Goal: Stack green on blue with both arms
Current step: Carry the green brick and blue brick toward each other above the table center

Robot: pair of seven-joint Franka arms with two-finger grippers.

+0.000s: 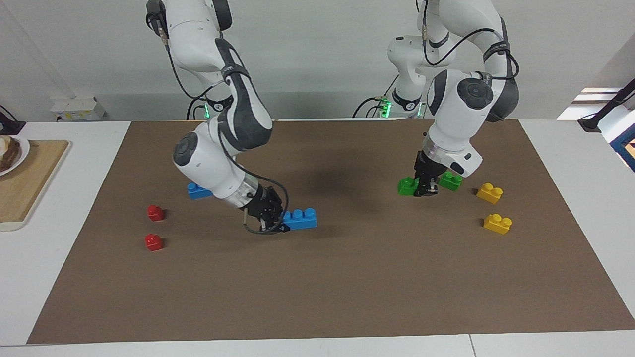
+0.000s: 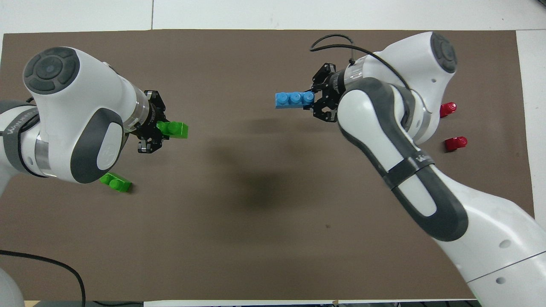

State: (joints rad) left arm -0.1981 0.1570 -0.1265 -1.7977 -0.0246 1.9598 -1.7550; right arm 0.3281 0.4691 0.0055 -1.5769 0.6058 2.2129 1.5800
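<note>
My right gripper (image 1: 276, 221) is well above the mat, its fingers closed on the end of a long blue brick (image 1: 300, 218) that it holds clear of the mat; it also shows in the overhead view (image 2: 293, 99) with the right gripper (image 2: 316, 100). A second blue brick (image 1: 198, 191) lies nearer to the robots, partly hidden by the right arm. My left gripper (image 1: 425, 189) grips the end of a green brick (image 1: 408, 186) well above the mat, seen from overhead (image 2: 174, 129) with the left gripper (image 2: 154, 129). A second green brick (image 1: 451, 181) (image 2: 115, 183) lies beside it.
Two yellow bricks (image 1: 489, 193) (image 1: 497, 223) lie toward the left arm's end of the brown mat (image 1: 347, 287). Two red one-stud bricks (image 1: 156, 212) (image 1: 154, 242) lie toward the right arm's end. A wooden board (image 1: 25, 183) sits off the mat.
</note>
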